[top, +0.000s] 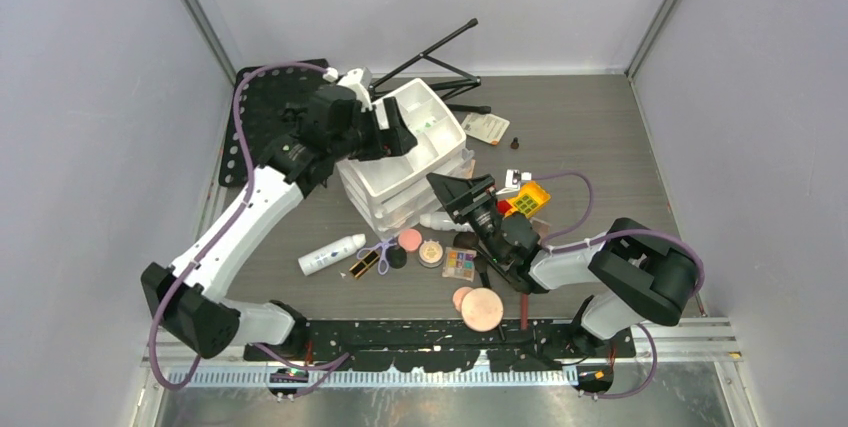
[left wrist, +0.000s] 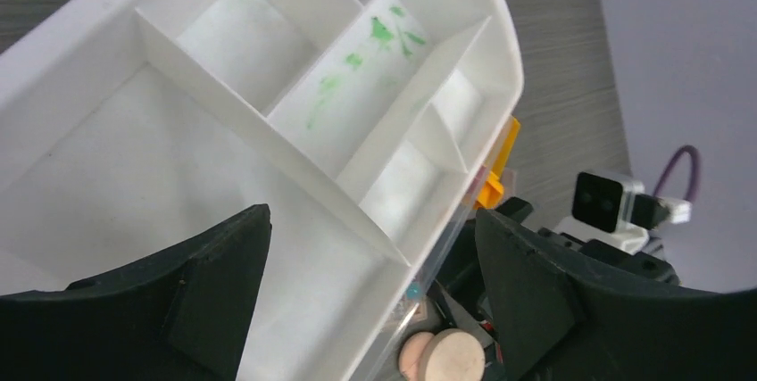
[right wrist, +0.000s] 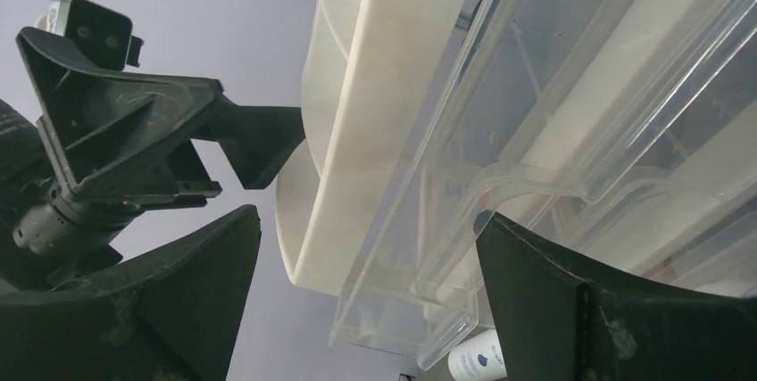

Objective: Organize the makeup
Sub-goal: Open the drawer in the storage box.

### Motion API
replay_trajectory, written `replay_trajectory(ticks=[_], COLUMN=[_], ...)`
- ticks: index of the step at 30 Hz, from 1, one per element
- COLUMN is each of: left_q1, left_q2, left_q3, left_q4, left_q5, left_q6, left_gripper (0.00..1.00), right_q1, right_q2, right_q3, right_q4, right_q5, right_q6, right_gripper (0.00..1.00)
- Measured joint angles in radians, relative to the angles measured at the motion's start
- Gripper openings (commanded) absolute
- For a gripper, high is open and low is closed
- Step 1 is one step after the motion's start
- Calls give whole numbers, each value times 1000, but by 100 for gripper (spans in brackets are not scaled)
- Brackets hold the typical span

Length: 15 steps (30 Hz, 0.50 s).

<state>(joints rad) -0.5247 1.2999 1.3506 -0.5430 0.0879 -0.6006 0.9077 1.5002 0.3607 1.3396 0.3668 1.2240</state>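
The makeup lies on the table in front of the white drawer organizer (top: 395, 172): a white bottle (top: 330, 254), a black-gold lipstick (top: 367, 265), small pink (top: 410, 239) and peach (top: 431, 252) compacts, an eyeshadow palette (top: 459, 264) and a large peach compact (top: 481, 307). My left gripper (top: 393, 137) is open and empty over the organizer's top tray (left wrist: 268, 104), with a tray wall between its jaws. My right gripper (top: 463, 191) is open at the organizer's front; in the right wrist view it (right wrist: 366, 301) straddles a corner of a clear drawer (right wrist: 536, 158). A second white bottle (right wrist: 478, 359) lies below that drawer.
A red-and-yellow block (top: 527, 199) sits right of the organizer, close to my right arm. A black folding stand (top: 440, 62) and a card (top: 486, 127) lie at the back. One tray compartment has green smears (left wrist: 375, 37). Grey walls close in both sides.
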Motion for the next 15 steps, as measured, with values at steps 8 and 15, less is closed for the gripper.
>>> replay_trajectory(ticks=[8, 15], left_q1=[-21, -22], left_q2=[76, 179], left_q3=[55, 95], left_q4=[-42, -28], left_q5=[-138, -162], left_q6=[19, 28], left_gripper=[88, 88], right_q1=[0, 0], right_q2=[0, 0], right_q3=[0, 0], right_q4=[0, 1], right_q5=[6, 11], right_q6=[-3, -11], right_gripper=[94, 94])
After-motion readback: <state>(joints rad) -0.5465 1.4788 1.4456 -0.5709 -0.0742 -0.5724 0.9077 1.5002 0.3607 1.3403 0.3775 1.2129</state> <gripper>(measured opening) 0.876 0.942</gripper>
